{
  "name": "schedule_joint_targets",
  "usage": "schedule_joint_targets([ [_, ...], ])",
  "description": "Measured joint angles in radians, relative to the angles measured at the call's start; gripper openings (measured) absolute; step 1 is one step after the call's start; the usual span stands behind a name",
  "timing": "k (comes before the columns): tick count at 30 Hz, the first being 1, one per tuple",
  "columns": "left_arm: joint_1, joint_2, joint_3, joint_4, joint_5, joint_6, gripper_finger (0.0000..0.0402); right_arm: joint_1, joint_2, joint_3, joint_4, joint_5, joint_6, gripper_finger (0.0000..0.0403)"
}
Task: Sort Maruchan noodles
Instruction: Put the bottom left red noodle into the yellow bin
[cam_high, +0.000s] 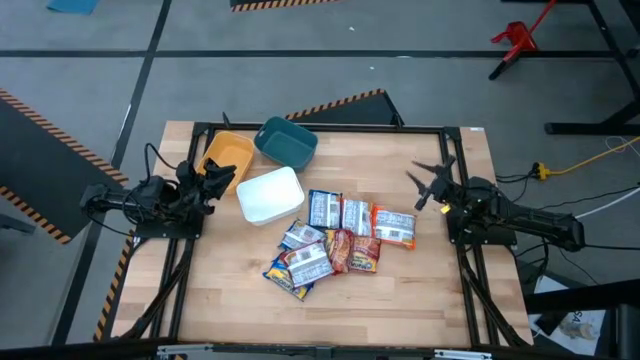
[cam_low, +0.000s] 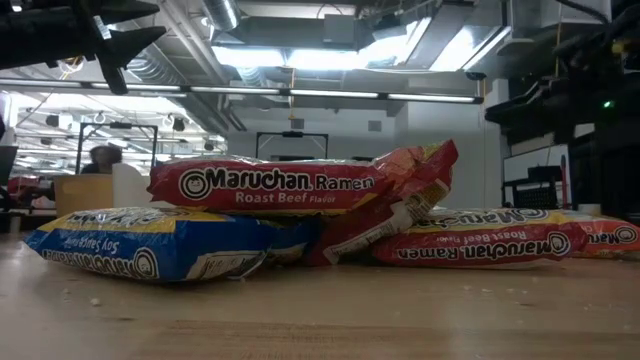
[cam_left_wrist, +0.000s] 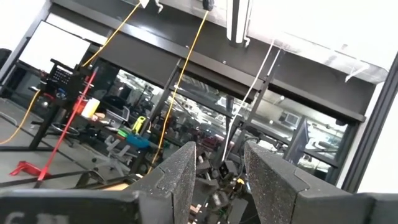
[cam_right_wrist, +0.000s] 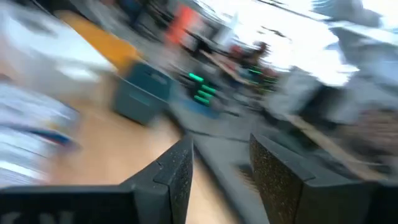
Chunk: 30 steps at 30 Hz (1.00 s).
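Note:
Several Maruchan noodle packets (cam_high: 338, 240) lie in an overlapping pile on the middle of the wooden table; blue-white ones sit at the near left, red-orange ones in the middle and right. In the low view a red Roast Beef packet (cam_low: 270, 184) rests on top of a blue packet (cam_low: 160, 245). My left gripper (cam_high: 222, 176) hovers open at the table's left side, beside the yellow bin. My right gripper (cam_high: 432, 178) hangs open at the table's right side, right of the pile. In the wrist views, the left gripper (cam_left_wrist: 219, 168) and the right gripper (cam_right_wrist: 221, 165) hold nothing.
Three bins stand at the table's far left: a yellow bin (cam_high: 228, 155), a teal bin (cam_high: 286, 142) and a white bin (cam_high: 270, 194) nearest the pile. Bare wood lies along the near edge and to the right of the packets.

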Motion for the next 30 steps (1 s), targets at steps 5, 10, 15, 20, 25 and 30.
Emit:
schedule_joint_targets([
  [5, 0.000, 0.000, 0.000, 0.006, 0.000, -0.001, 0.0134, 0.000, 0.001, 0.000, 0.047, -0.413, 0.422, 0.0150],
  [10, 0.000, 0.000, 0.000, 0.039, 0.000, -0.016, 0.0134, 0.001, 0.001, 0.000, 0.223, -0.726, 0.655, 0.0150],
  [15, 0.000, 0.000, 0.000, 0.054, 0.039, -0.119, 0.0134, 0.001, 0.001, 0.000, 0.394, -0.824, 0.860, 0.0150],
  [20, -0.001, 0.007, 0.026, 0.048, 0.123, -0.242, 0.0134, 0.001, 0.000, 0.000, 0.485, -0.731, 1.024, 0.0150],
  [25, -0.001, 0.091, 0.124, -0.011, 0.191, -0.263, 0.0133, 0.000, 0.001, 0.000, 0.477, -0.539, 0.991, 0.0150],
  [30, -0.001, 0.288, 0.333, -0.247, 0.227, -0.244, 0.0133, 0.000, 0.001, 0.000, 0.428, -0.465, 1.010, 0.0150],
])
